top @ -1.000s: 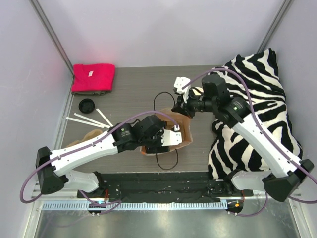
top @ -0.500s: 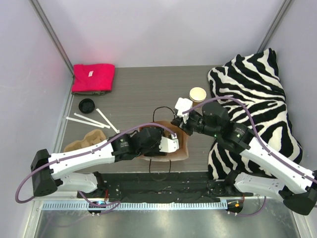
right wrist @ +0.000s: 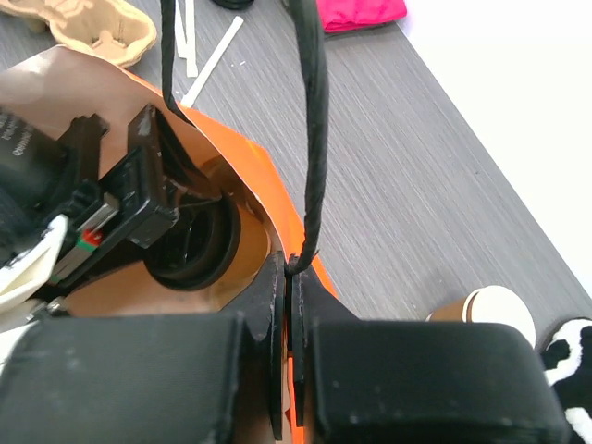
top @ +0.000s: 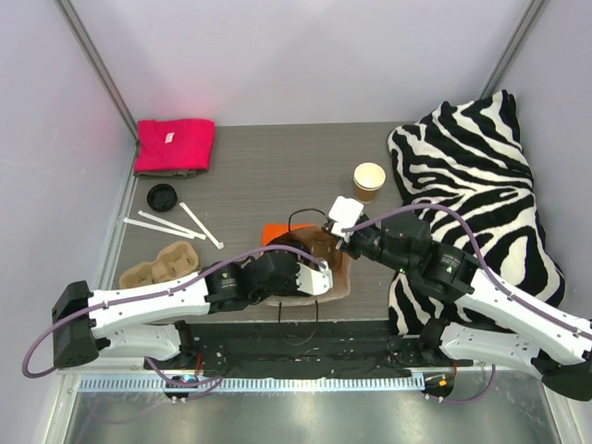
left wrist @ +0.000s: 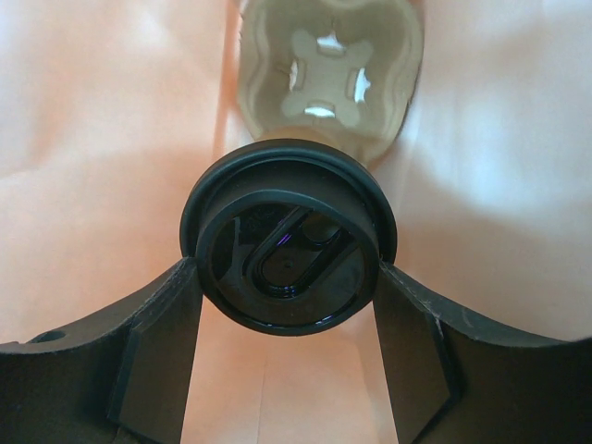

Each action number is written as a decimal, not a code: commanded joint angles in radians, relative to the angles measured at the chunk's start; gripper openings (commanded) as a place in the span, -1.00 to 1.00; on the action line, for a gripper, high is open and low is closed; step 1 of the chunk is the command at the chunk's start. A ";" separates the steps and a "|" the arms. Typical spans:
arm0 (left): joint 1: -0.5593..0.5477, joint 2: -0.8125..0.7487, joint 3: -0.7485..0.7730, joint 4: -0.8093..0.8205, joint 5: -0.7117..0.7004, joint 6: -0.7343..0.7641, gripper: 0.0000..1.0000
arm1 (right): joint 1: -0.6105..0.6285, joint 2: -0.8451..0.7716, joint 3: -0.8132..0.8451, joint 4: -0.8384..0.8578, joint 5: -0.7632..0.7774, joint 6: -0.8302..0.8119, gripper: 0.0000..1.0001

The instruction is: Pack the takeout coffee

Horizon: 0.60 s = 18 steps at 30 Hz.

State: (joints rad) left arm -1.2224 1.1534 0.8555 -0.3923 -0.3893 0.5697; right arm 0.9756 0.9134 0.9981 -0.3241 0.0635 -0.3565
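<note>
The takeout coffee shows from above as a round black lid, deep inside the orange bag. My left gripper is shut on it, one finger against each side of the lid. Below the cup, a moulded cardboard tray lies at the bag's bottom. From above, the left gripper reaches into the bag. My right gripper is shut on the bag's orange rim where a black cord handle joins it. The top view shows that gripper at the bag's right edge.
An open brown cup without a lid stands beside the zebra cloth. A second cardboard tray, white sticks, a loose black lid and a red cloth lie to the left.
My right arm pulled back toward the near edge with the bag's rim, uncovering the open cup. The left arm also shifted nearer. The bag tipped and now shows its orange side.
</note>
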 commanded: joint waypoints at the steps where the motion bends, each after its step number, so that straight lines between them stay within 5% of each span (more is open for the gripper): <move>1: -0.005 -0.037 -0.044 0.115 -0.034 0.038 -0.32 | 0.037 -0.041 -0.022 0.099 0.084 -0.024 -0.98; 18: -0.063 -0.040 -0.081 0.265 0.007 0.055 -0.38 | 0.046 -0.038 -0.035 0.097 0.071 0.021 -0.98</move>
State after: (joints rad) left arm -1.2610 1.1110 0.7940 -0.2577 -0.3897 0.5911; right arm 1.0183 0.8959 0.9592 -0.3061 0.1150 -0.3576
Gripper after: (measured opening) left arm 0.718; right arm 0.040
